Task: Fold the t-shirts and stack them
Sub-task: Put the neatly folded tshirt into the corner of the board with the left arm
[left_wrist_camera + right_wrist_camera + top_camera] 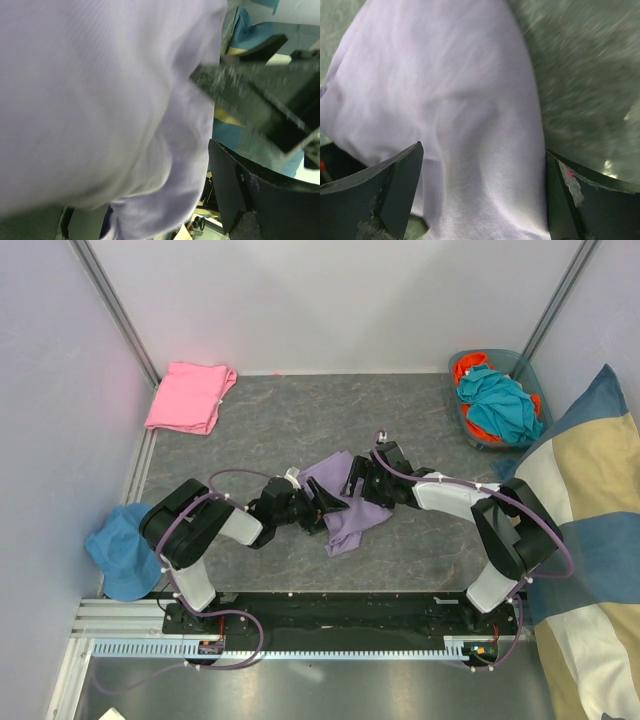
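The lavender t-shirt (350, 512) lies crumpled in the middle of the table, with both grippers at it. My left gripper (318, 506) is at its left side. In the left wrist view the cloth (100, 100) fills the frame and hides one finger. The other finger (235, 190) stands well off to the right, so the jaws look open. My right gripper (358, 483) is at the shirt's back edge. It is open (482, 150), with its fingers wide on either side of the cloth (470, 100). The pink t-shirt (190, 396) lies folded at the back left corner.
A teal basket (520, 361) with teal and orange cloth stands at the back right. The striped cushion (590, 500) leans along the right side. A blue cloth (122, 550) lies at the left edge near the left arm's base. Walls close in the table on the left, back and right.
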You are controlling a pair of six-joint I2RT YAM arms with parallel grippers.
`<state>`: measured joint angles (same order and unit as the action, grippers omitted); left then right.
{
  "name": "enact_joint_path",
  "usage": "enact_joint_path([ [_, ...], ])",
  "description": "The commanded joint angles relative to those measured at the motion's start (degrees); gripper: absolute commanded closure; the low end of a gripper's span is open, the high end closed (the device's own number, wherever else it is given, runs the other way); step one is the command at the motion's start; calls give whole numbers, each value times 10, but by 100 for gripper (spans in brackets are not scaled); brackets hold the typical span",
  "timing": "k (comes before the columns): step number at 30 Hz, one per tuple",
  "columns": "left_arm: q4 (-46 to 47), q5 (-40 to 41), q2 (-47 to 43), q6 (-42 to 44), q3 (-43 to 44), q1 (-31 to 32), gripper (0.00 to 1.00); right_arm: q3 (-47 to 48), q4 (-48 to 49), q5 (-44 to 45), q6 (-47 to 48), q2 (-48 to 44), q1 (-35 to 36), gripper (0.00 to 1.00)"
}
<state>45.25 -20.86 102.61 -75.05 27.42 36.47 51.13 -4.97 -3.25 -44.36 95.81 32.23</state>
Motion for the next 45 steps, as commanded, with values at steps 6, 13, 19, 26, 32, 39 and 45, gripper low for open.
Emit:
enact_joint_path([
  [6,-249,111,80,40,-17,11,34,-23,-35,-11,-50,-32,31,3],
  [13,-239,110,98,43,-6,13,98,-23,-47,3,-42,-43,30,3],
  [19,-275,124,53,75,-5,13,98,16,-71,49,4,-74,22,2],
  [26,-511,180,-51,253,118,12,98,94,-125,101,78,-135,-55,2],
  [32,-701,268,-71,433,317,4,98,75,-136,85,82,-145,-70,2],
  [39,-826,372,45,622,568,-25,98,23,-113,60,68,-164,-70,2],
  [45,-845,428,119,738,671,-45,98,6,-104,54,72,-165,-70,2],
])
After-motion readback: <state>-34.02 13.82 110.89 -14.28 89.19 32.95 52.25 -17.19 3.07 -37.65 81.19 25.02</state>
